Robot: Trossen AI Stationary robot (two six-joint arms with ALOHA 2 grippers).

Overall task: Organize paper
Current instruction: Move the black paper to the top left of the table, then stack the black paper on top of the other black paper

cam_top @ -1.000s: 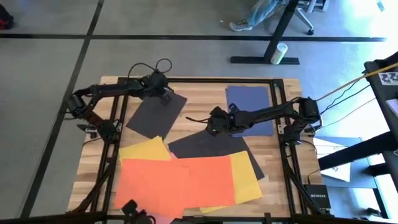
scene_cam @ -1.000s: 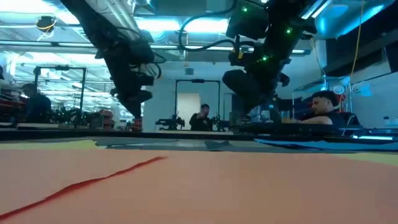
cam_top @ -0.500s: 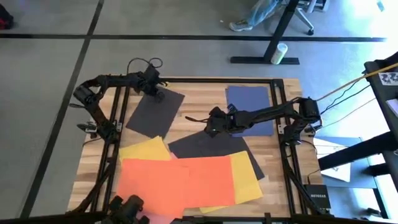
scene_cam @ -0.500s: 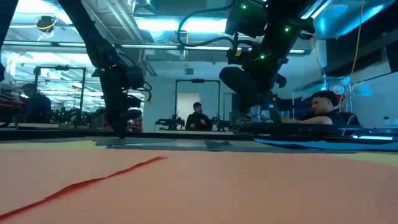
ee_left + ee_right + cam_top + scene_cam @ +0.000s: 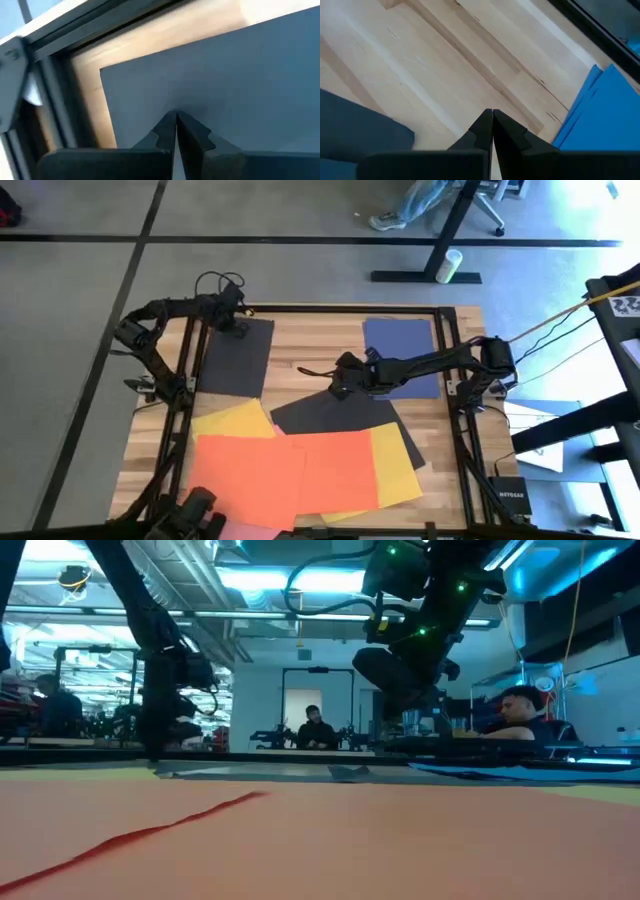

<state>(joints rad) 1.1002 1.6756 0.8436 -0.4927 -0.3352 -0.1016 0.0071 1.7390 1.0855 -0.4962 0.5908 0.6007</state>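
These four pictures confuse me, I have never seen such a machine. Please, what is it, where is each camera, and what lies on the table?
It is a robot with two dark arms at a wooden table. One camera looks down from above, one sits at table height, and one rides on each wrist.

Thin construction-paper sheets lie about: a black sheet far left, a navy blue sheet far right, and overlapping orange-red sheets and yellow sheets near the front.

The left gripper, shut, presses on the black sheet. The right gripper, shut, hangs over bare wood, holding nothing.

Pink sheet mostly under orange sheet, cut by pic edge. Yellow sheet part covered. Low view: far sheets edge-on, colours unclear.
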